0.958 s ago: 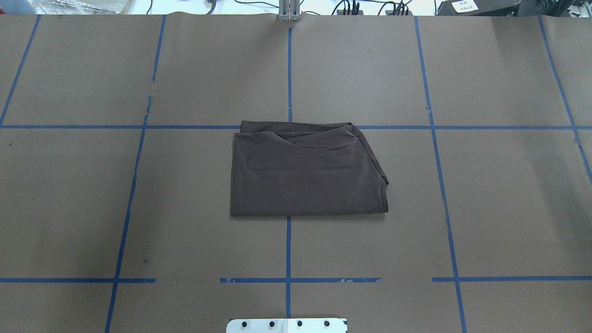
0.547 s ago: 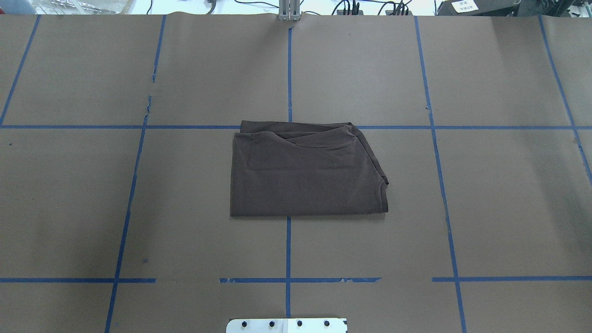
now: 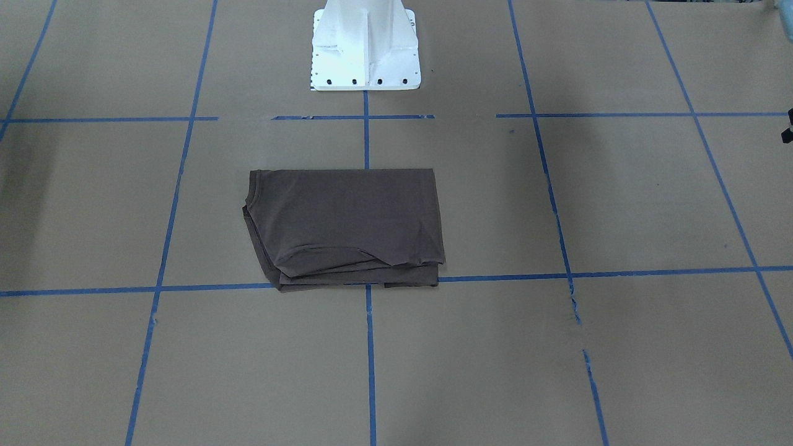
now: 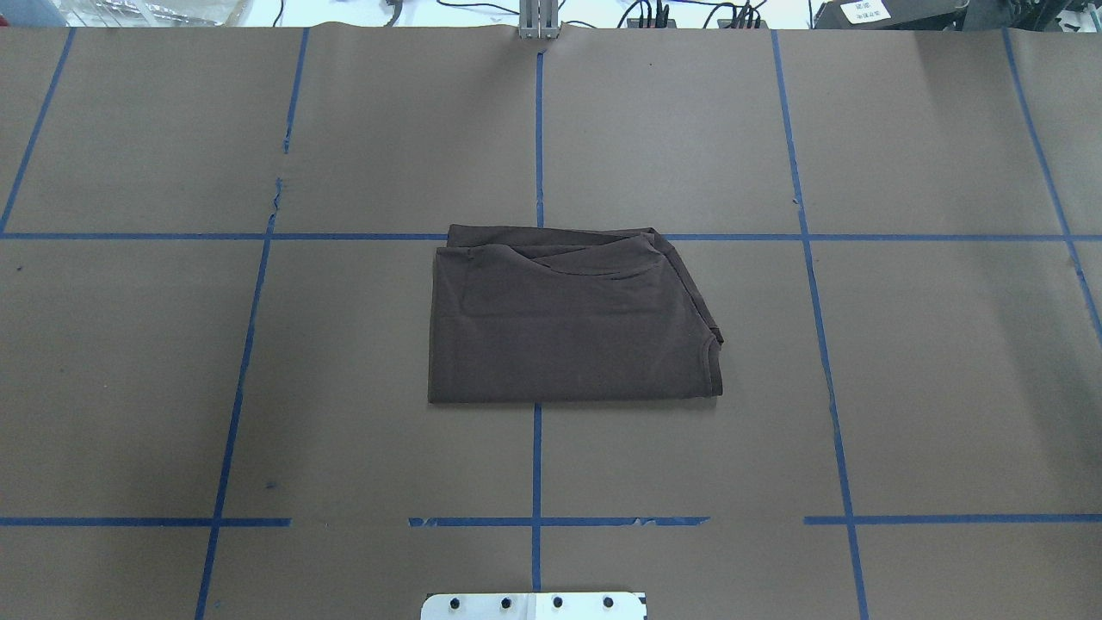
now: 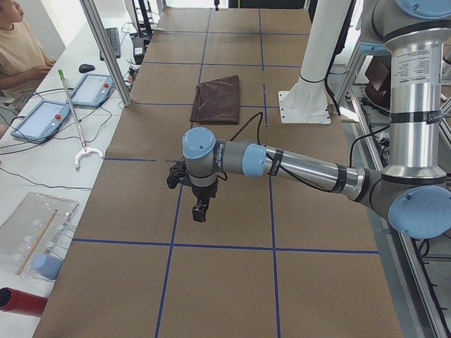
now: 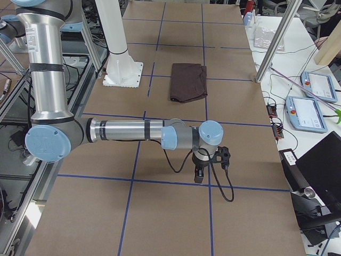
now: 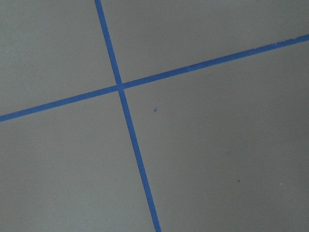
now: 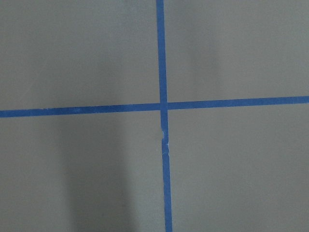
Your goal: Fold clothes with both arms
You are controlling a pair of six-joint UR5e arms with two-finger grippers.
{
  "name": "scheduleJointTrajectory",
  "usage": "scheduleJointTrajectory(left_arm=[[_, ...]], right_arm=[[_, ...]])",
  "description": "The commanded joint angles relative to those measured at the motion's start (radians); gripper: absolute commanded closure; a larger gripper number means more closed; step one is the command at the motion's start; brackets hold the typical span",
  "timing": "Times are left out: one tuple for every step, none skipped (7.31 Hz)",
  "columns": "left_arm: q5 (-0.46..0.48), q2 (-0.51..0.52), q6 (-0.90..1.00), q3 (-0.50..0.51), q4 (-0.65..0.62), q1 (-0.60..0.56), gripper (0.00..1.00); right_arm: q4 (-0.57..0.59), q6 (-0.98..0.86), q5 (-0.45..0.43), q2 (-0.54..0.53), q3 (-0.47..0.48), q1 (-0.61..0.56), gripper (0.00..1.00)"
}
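The dark brown T-shirt (image 4: 568, 323) lies folded into a flat rectangle at the middle of the table, over a blue tape cross; it also shows in the front-facing view (image 3: 347, 223) and both side views (image 5: 217, 102) (image 6: 187, 81). Its collar, logo and tags are hidden. My left gripper (image 5: 200, 210) hangs over bare paper far to the shirt's left, pointing down. My right gripper (image 6: 198, 173) hangs over bare paper far to its right. Both show only in side views, and both are open. Both wrist views show only paper and tape.
The white pedestal base (image 3: 364, 49) stands at the robot's edge near the shirt. Blue tape lines (image 4: 537, 456) grid the brown paper. Metal posts (image 5: 106, 49) (image 6: 274, 37), control tablets (image 5: 39, 116) and a seated operator (image 5: 17, 49) line the far side.
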State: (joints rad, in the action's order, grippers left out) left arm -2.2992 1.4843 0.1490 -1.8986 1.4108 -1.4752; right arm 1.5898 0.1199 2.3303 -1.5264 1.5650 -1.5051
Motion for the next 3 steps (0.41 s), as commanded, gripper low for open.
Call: scheduleJointTrajectory(left_arm=[[0.006, -0.001, 0.011, -0.004, -0.015, -0.002, 0.00], [0.003, 0.001, 0.007, -0.002, -0.018, -0.002, 0.00], [0.000, 0.002, 0.009, 0.000, -0.015, 0.000, 0.00]], right_arm=[[-0.002, 0.001, 0.030, -0.035, 0.035, 0.000, 0.00], [0.001, 0.001, 0.035, -0.035, 0.047, -0.001, 0.00], [0.037, 0.001, 0.034, -0.041, 0.090, -0.013, 0.00]])
